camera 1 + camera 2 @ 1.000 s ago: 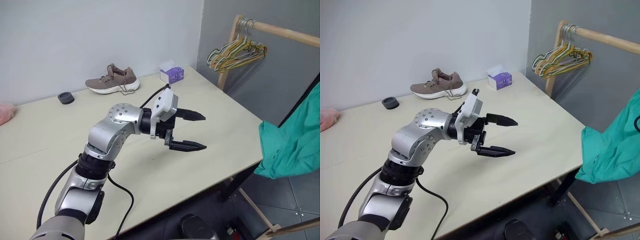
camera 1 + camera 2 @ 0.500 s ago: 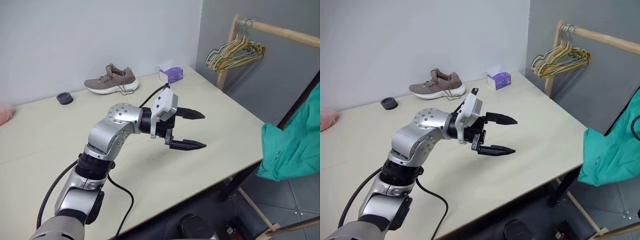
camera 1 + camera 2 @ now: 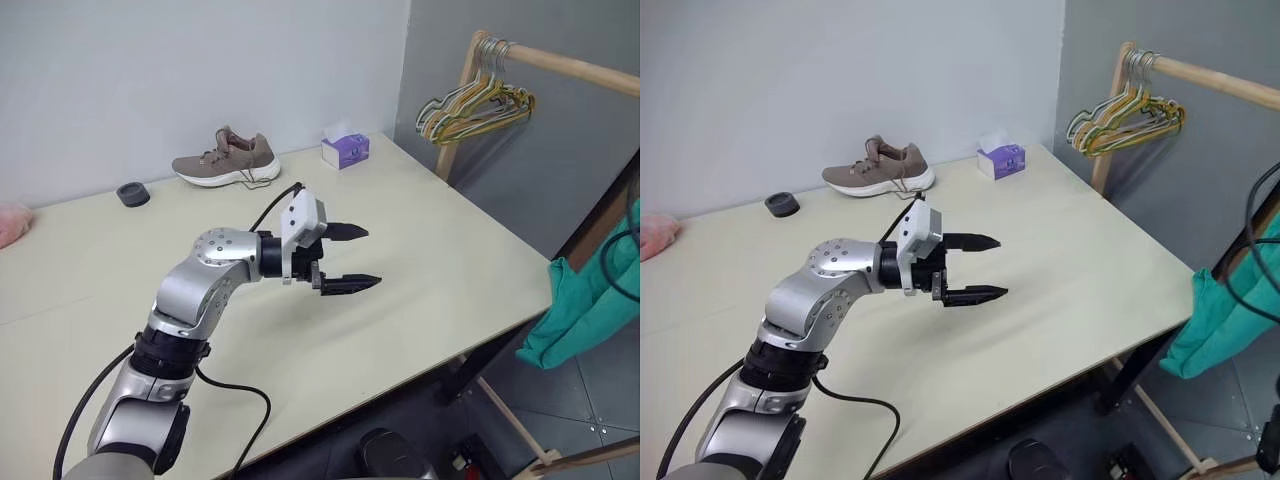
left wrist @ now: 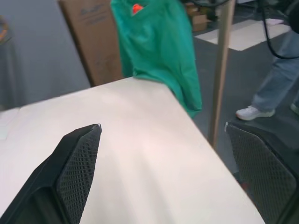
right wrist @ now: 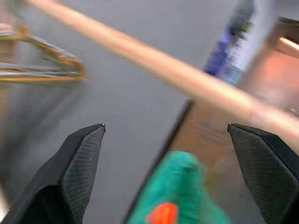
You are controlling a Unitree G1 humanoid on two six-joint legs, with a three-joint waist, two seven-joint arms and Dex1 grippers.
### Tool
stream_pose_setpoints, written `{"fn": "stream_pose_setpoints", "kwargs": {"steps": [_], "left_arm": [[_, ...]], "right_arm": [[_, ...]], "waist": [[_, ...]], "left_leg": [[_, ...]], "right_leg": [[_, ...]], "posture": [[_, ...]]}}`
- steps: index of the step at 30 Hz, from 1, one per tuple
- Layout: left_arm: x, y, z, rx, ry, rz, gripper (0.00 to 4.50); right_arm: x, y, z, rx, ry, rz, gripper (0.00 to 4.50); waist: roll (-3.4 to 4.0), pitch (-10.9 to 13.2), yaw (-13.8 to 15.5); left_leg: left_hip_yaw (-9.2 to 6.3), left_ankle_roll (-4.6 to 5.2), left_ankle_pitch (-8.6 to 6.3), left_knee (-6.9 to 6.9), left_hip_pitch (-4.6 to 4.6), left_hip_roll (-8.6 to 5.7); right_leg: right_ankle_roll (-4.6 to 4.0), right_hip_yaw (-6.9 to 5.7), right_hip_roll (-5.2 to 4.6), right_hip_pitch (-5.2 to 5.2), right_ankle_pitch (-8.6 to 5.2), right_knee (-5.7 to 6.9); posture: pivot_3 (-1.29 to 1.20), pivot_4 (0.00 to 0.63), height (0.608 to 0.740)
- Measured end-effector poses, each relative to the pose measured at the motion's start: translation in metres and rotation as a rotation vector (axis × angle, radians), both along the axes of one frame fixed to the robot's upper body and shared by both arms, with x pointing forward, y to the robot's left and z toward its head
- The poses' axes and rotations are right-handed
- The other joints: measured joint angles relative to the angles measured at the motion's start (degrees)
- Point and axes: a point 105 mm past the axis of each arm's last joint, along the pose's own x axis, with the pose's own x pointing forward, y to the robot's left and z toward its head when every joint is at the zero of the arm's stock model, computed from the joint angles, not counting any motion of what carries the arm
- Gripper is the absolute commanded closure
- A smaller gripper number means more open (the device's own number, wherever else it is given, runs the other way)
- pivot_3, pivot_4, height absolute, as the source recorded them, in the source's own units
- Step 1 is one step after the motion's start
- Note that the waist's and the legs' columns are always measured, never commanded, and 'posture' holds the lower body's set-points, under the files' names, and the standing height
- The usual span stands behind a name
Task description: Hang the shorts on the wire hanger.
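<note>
The teal-green shorts [image 3: 588, 305] hang off the table's right corner, with their top cut off by the picture's edge. The left wrist view shows the shorts [image 4: 159, 51] and an orange tag [image 4: 137, 8] at their waist. My left gripper [image 3: 370, 257] hovers open above the middle of the table [image 3: 440, 230], pointing right toward them and well short of them. My right gripper [image 5: 166, 126] is open with nothing between its fingers; it faces the wooden rail [image 5: 154, 63], with the shorts [image 5: 182, 196] just beyond. Wire hangers hang on the rail.
A bunch of coloured hangers [image 3: 475, 103] hangs on the wooden rail [image 3: 570, 63] at the back right. A brown shoe [image 3: 225, 160], a purple tissue box [image 3: 345, 150] and a black cap [image 3: 131, 193] lie along the table's far edge. A person's leg [image 4: 275, 79] stands beyond the rack post [image 4: 219, 70].
My left arm has drawn back to the left and sunk a little, still open. The shorts now sit farther right, with less of them in view.
</note>
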Motion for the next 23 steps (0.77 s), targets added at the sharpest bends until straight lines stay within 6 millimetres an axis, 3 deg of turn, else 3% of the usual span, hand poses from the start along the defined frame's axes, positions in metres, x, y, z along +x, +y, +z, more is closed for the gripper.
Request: {"fn": "stream_pose_setpoints", "kwargs": {"steps": [4, 6, 8, 11, 14, 18, 23], "left_arm": [[0.031, 0.03, -0.006, 0.0, -0.064, 0.357, 0.0], [0.047, 0.061, -0.018, -0.004, -0.067, 0.615, 0.0], [0.05, 0.096, -0.039, 0.007, -0.041, 0.86, 0.0], [0.032, 0.138, -0.079, 0.096, 0.022, 1.121, 0.0], [0.012, 0.16, -0.1, 0.095, 0.069, 1.28, 0.0], [0.005, 0.177, -0.101, 0.036, 0.099, 1.396, 0.0], [0.005, 0.178, -0.098, 0.026, 0.087, 1.402, 0.0]], "right_arm": [[0.009, 0.102, -0.02, -0.029, 0.036, 0.47, 0.02], [0.006, 0.152, -0.046, -0.011, 0.111, 0.68, 0.02], [0.005, 0.188, -0.074, 0.027, 0.184, 0.803, 0.02], [0.006, 0.226, -0.103, 0.119, 0.242, 0.9, 0.02], [0.012, 0.258, -0.132, 0.188, 0.281, 0.946, 0.02], [0.01, 0.296, -0.166, 0.215, 0.332, 1.02, 0.02], [0.02, 0.296, -0.17, 0.235, 0.32, 1.019, 0.02]], "waist": [[-0.06, -0.04, 1.05], [-0.22, -0.1, 1.82], [-0.26, -0.13, 2.97], [-0.39, -0.19, 5.05], [-0.72, -0.32, 8.17], [-0.77, -0.34, 12.52], [-0.82, -0.37, 15.4]], "left_leg": [[-0.17, 0.0, -0.01, -0.03, 0.0, 0.09], [-0.28, 0.0, -0.01, -0.01, -0.01, 0.11], [-0.28, 0.0, -0.01, 0.04, -0.01, 0.08], [-0.28, 0.0, -0.01, 0.07, -0.18, 0.02], [-0.3, -0.02, -0.03, 0.07, -0.22, 0.0], [-0.4, -0.02, -0.03, 0.08, -0.24, -0.1], [-0.4, -0.01, -0.03, 0.1, -0.18, -0.14]], "right_leg": [[0.0, -0.09, 0.09, -0.01, 0.0, 0.02], [-0.01, -0.16, 0.09, -0.02, 0.01, 0.05], [0.0, -0.14, -0.01, -0.14, 0.03, 0.08], [-0.01, -0.16, -0.28, -0.37, 0.1, 0.11], [-0.3, -0.29, -0.4, -0.42, 0.27, 0.09], [-0.35, -0.5, -0.48, -0.38, 0.34, 0.09], [-0.39, -0.52, -0.48, -0.32, 0.4, 0.08]], "posture": [[-0.26, 0.0, 0.74], [-0.22, 0.0, 0.74], [-0.19, 0.0, 0.74], [-0.15, 0.0, 0.74], [-0.11, 0.0, 0.74], [-0.07, 0.0, 0.74], [0.01, 0.002, 0.74]]}}
